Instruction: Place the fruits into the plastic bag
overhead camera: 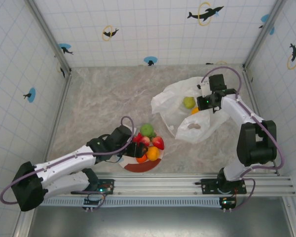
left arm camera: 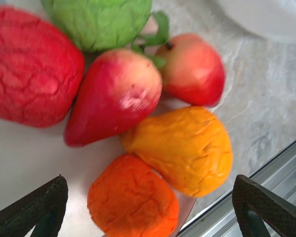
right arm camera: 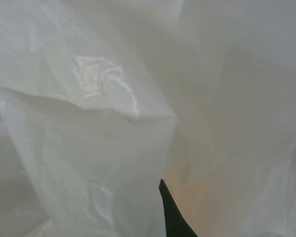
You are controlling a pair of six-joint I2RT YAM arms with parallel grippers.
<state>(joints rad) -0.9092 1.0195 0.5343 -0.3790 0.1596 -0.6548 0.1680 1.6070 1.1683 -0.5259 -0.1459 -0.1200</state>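
A round plate (overhead camera: 138, 168) near the table's front holds the fruits: a green apple (overhead camera: 147, 130), red fruits (overhead camera: 158, 143) and orange balls (overhead camera: 152, 153). My left gripper (overhead camera: 137, 149) hovers low over the plate's left side. In the left wrist view it (left arm camera: 148, 219) is open, its fingers (left arm camera: 42, 212) straddling a deep orange ball (left arm camera: 133, 200) without touching it, with a yellow-orange ball (left arm camera: 182, 148) beside that. The plastic bag (overhead camera: 180, 106) lies at the right with a yellow-green pear (overhead camera: 189, 102) and an orange (overhead camera: 195, 111) inside. My right gripper (overhead camera: 207, 102) is shut on the bag's edge (right arm camera: 89, 148).
A metal rail (overhead camera: 187, 185) runs along the table's front edge, just beyond the plate (left arm camera: 24, 158). Tiled walls close in the left, back and right. Bare marble table (overhead camera: 103, 98) lies left of the bag.
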